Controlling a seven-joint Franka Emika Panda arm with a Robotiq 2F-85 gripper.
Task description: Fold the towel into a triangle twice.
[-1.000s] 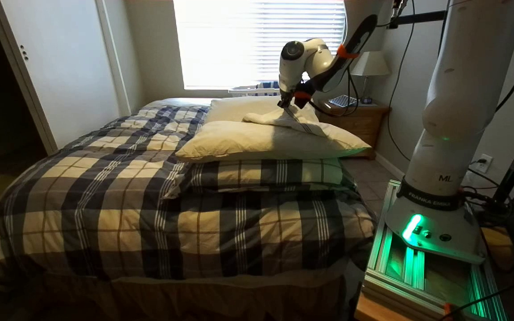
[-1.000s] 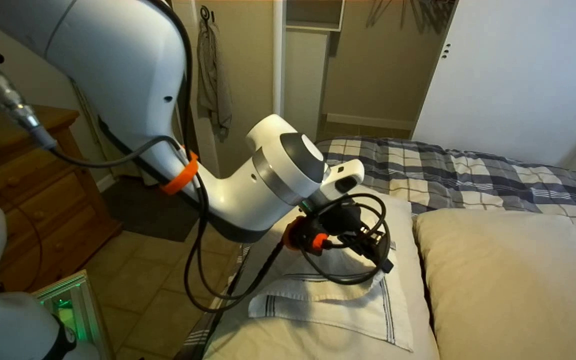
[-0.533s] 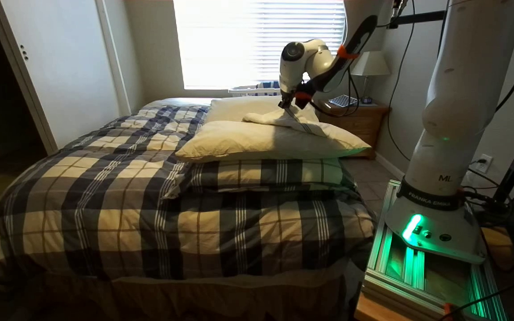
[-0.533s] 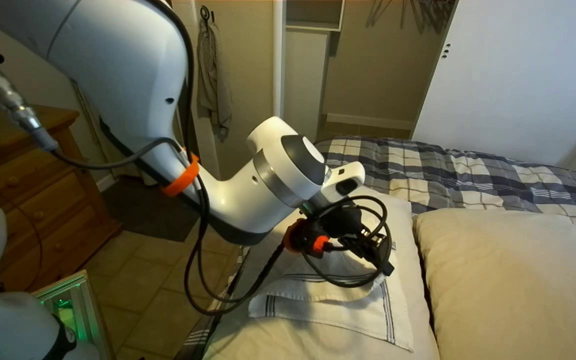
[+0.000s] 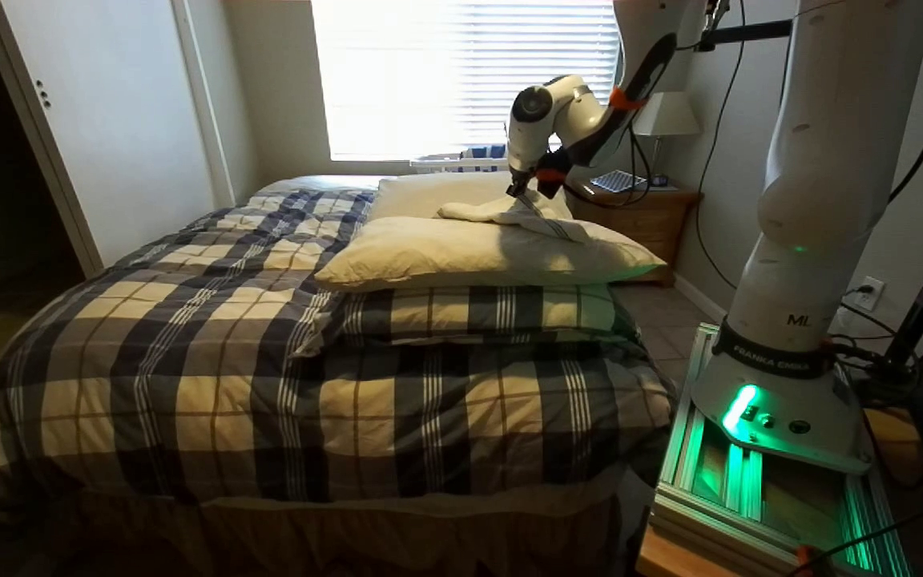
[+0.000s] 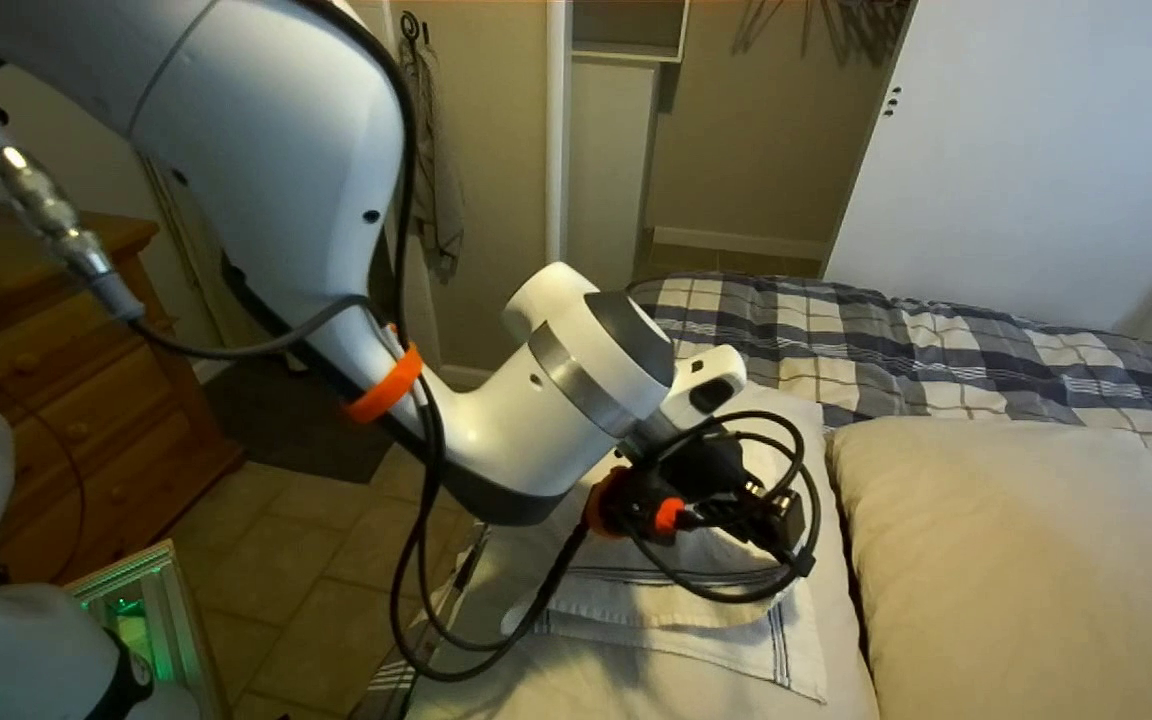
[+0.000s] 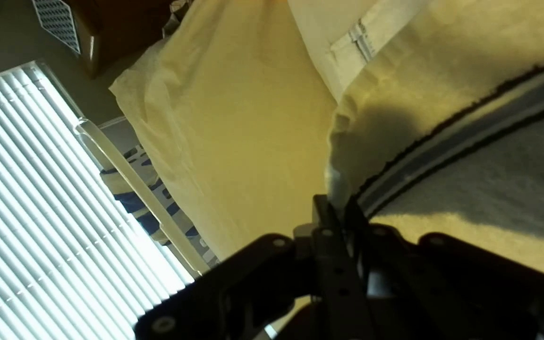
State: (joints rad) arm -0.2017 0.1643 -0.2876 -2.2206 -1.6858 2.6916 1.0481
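The towel (image 5: 484, 211) is a thin pale cloth with dark stripes lying on the front cream pillow. In an exterior view it shows as a partly folded cloth, with an upper flap (image 6: 656, 603) over a lower layer that sticks out towards that camera. In the wrist view the towel (image 7: 446, 85) rises to the fingertips. My gripper (image 7: 340, 210) is shut on the towel's edge, with a pinch of cloth between the fingertips. The gripper also shows just above the towel in an exterior view (image 5: 516, 191). In an exterior view (image 6: 781, 530), cables and the gripper body hide the fingertips and part of the towel.
The towel's pillow (image 5: 461, 252) rests on a plaid pillow on the plaid bed (image 5: 213, 361). Another cream pillow (image 6: 1026, 560) lies beside it. A wooden nightstand (image 5: 654, 216) with a lamp stands behind. Loose cables (image 6: 416, 560) hang from the arm over the towel.
The arm has moved slightly right and down in both exterior views. The gripper has carried the held towel edge with it, and the upper flap now covers more of the lower layer.
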